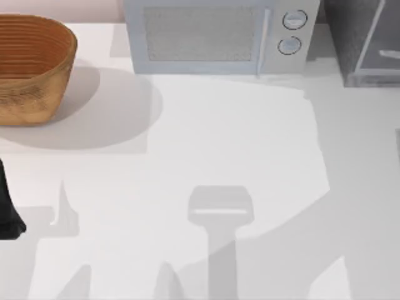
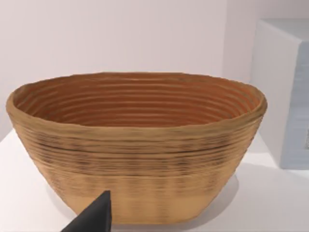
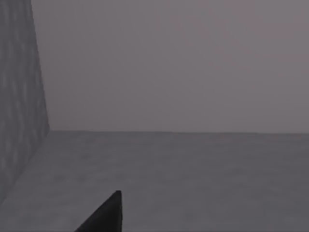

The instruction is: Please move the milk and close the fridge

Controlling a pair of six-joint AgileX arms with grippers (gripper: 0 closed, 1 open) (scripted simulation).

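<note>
The milk is out of view. The fridge [image 1: 361, 39], dark grey and speckled, stands at the table's far right corner, cut off by the frame edge, with a lighter grey panel [image 1: 381, 61] along its front. In the right wrist view a dark part of my right gripper [image 3: 106, 216] is low over a grey floor [image 3: 193, 174], with a speckled grey wall [image 3: 19, 96] beside it and a plain grey wall behind. My left arm [image 1: 9, 212] is parked at the table's left edge. A dark part of my left gripper [image 2: 94, 217] faces the basket.
A woven brown basket [image 1: 31, 65] [image 2: 137, 159] stands at the far left with nothing visible inside. A light-grey microwave [image 1: 215, 34] with two round dials [image 1: 292, 31] sits at the back middle. A thin dark strip [image 1: 397, 145] shows at the right edge.
</note>
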